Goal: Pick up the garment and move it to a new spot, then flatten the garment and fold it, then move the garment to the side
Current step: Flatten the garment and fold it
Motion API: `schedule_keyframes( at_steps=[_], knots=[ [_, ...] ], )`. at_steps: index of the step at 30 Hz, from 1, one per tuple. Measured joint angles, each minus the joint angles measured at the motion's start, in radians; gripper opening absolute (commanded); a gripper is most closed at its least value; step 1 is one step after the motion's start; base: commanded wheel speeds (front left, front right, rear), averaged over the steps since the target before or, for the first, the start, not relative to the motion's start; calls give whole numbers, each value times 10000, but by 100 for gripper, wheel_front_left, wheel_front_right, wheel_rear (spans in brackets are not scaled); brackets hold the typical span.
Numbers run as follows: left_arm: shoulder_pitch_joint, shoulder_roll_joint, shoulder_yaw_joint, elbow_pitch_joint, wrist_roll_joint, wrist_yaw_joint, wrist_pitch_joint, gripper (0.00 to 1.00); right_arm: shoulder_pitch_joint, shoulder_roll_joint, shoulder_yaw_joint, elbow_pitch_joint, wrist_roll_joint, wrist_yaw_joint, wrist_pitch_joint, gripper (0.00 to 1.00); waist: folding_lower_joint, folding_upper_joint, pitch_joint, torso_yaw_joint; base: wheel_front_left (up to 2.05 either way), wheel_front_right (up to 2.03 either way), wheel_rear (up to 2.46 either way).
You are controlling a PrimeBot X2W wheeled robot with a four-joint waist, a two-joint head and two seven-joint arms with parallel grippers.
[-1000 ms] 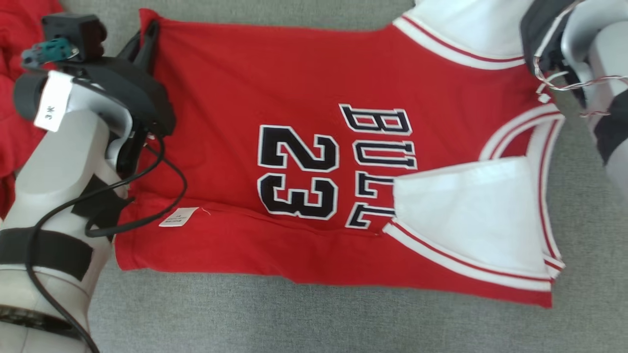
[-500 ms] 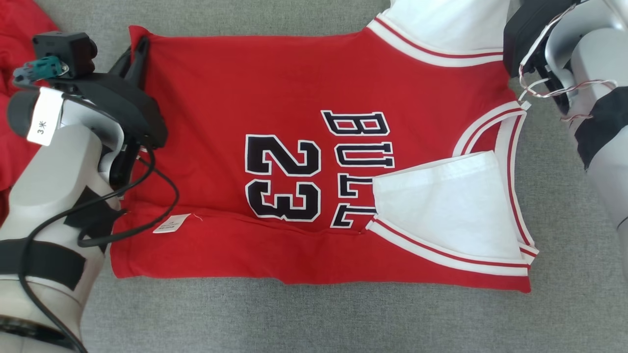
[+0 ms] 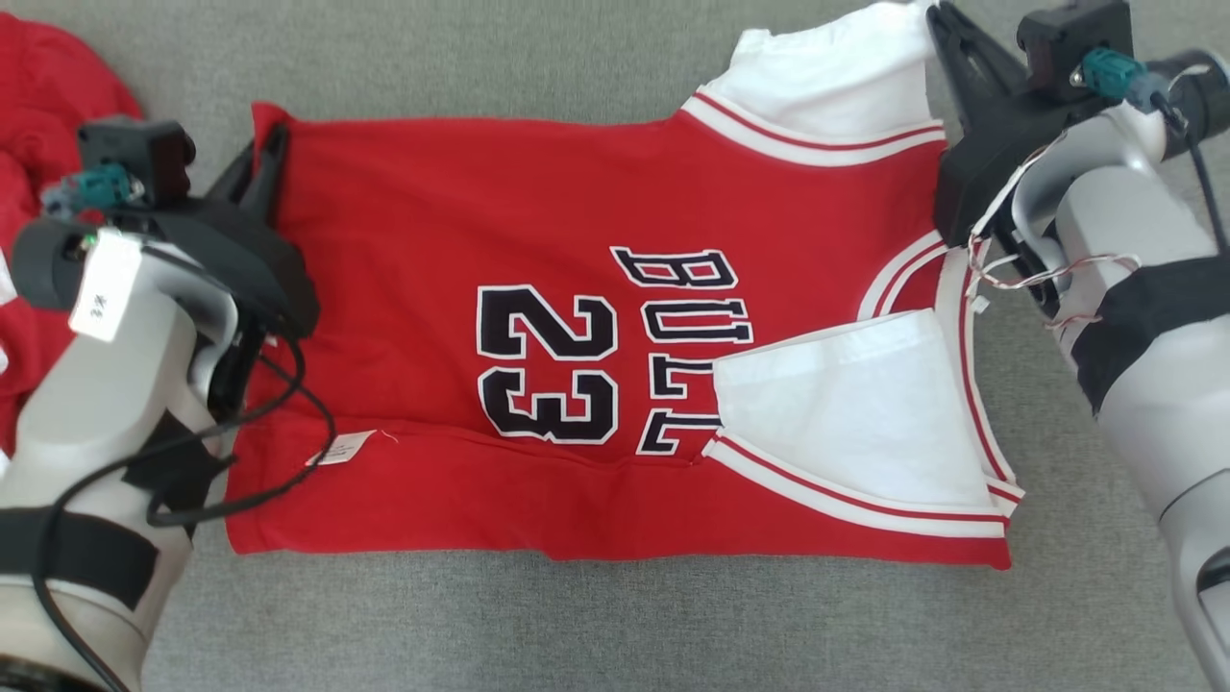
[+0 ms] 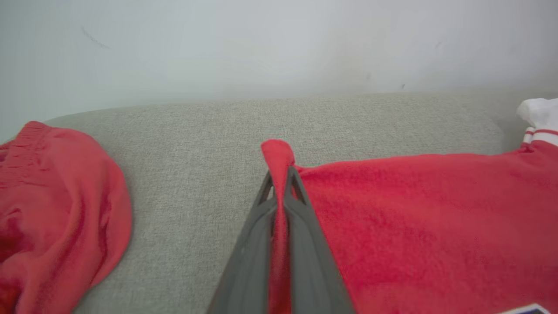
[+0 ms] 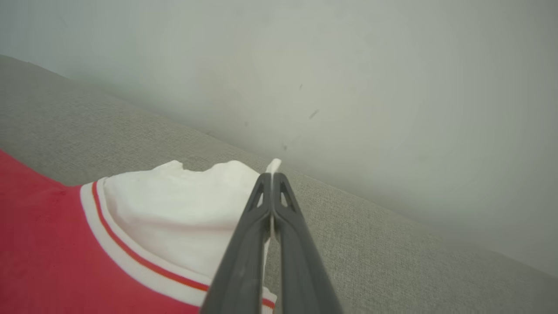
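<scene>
Head view: the red "BULLS 23" jersey (image 3: pixel 432 211) is lying spread on the grey cushion (image 3: pixel 615 625), stretching between the two sets of jaws. The left gripper (image 3: pixel 272 144) is clamping the far hem corner, with red cloth showing between its jaws in the left wrist view. The right gripper (image 3: pixel 937 19) is pinching the edge of the white sleeve (image 3: pixel 826 77), a white sliver poking past its closed tips.

Behind both jaws, toward the robot, the near side is lying turned inward with the care label (image 3: pixel 341 447) showing, so folding appears to be under way. The next move probably calls for both arms lifting together and carrying the far edge back evenly.

Ahead of the jaws, a strip of bare cushion is running up to a pale wall (image 4: pixel 279 43). Outboard of the left jaws, a second red garment (image 3: pixel 48 115) is lying near, limiting sideways room there.
</scene>
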Motion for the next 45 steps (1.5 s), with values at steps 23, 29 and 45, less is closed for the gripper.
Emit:
schedule_keyframes(
  at_steps=[23, 29, 45],
  knots=[
    [1272, 491, -593, -295, -1012, 0, -96, 0, 2926, -1183, 802, -2874, 2314, 12, -165, 0, -1, 0, -1201, -318, 0, 0, 0],
    [1591, 502, -775, -493, -1137, 0, -127, 0, 3481, -1486, 1030, -3645, 2865, 12, -165, 0, -1, 0, -1383, -343, 0, 0, 0],
    [2699, 541, -1622, -882, -1133, 0, -274, 0, 4930, -2276, 1501, -4748, 4176, 12, -165, 0, 0, 1, -1940, -264, 0, 0, 0]
  ],
)
